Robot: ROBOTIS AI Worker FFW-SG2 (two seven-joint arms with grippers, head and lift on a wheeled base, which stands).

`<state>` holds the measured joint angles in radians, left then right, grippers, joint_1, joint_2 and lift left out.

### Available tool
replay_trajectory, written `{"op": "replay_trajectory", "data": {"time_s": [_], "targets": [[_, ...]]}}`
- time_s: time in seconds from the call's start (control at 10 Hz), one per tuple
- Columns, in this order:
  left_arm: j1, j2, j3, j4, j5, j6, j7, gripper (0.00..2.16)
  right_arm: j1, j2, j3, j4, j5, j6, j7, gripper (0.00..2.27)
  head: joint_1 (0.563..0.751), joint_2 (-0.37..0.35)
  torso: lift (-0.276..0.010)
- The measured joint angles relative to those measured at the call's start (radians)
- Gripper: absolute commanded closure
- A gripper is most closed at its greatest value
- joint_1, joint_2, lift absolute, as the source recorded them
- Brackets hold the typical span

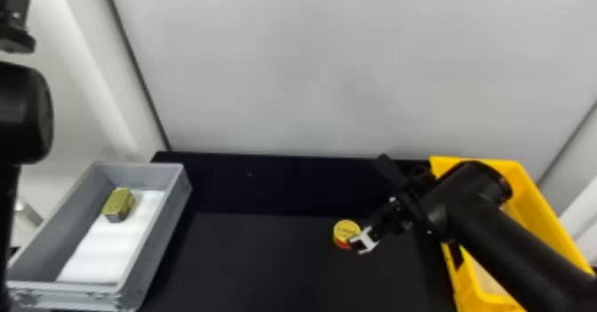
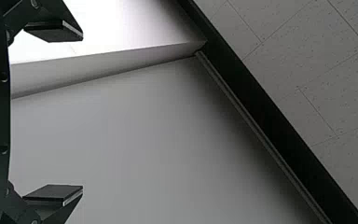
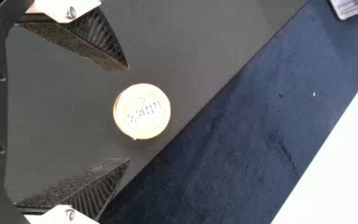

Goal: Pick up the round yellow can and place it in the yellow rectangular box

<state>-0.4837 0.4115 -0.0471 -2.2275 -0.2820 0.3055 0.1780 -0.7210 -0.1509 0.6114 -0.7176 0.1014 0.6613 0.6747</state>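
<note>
Picking up seems to be the step under way, as the right gripper (image 3: 129, 114) is hovering open by the round yellow can (image 1: 346, 230), which is sitting low, just right of centre, in the head view, and is likely needing a slight advance before the squeeze.

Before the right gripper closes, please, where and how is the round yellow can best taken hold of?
I would grip the can at opposite places on its round side wall, coming down from above, because it stands upright with its flat top facing up. The right gripper looks open wide enough for this.
</note>
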Motion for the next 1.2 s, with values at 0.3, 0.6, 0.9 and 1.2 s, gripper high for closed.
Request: {"op": "replay_trajectory", "data": {"time_s": [0.3, 0.6, 0.9, 1.2], "targets": [[-0.003, -0.004, -0.002, 0.0, 0.0, 0.0, 0.0, 0.13, 0.003, 0.002, -0.002, 0.014, 0.001, -0.027, -0.006, 0.08, 0.663, 0.054, -0.01], [-0.011, -0.011, -0.009, 0.01, 0.0, -0.008, 0.002, 0.13, 0.006, 0.003, 0.017, 0.049, -0.006, -0.043, -0.006, 0.09, 0.663, 0.054, -0.01], [-0.011, -0.012, -0.015, 0.012, 0.0, -0.008, 0.002, 0.13, 0.006, 0.002, 0.017, 0.069, -0.012, -0.085, -0.019, 0.1, 0.663, 0.054, -0.01], [-0.009, -0.016, -0.02, 0.014, 0.001, -0.011, 0.001, 0.13, 0.02, 0.023, -0.017, 0.113, -0.011, -0.162, -0.04, 0.11, 0.663, 0.054, -0.01]]}}
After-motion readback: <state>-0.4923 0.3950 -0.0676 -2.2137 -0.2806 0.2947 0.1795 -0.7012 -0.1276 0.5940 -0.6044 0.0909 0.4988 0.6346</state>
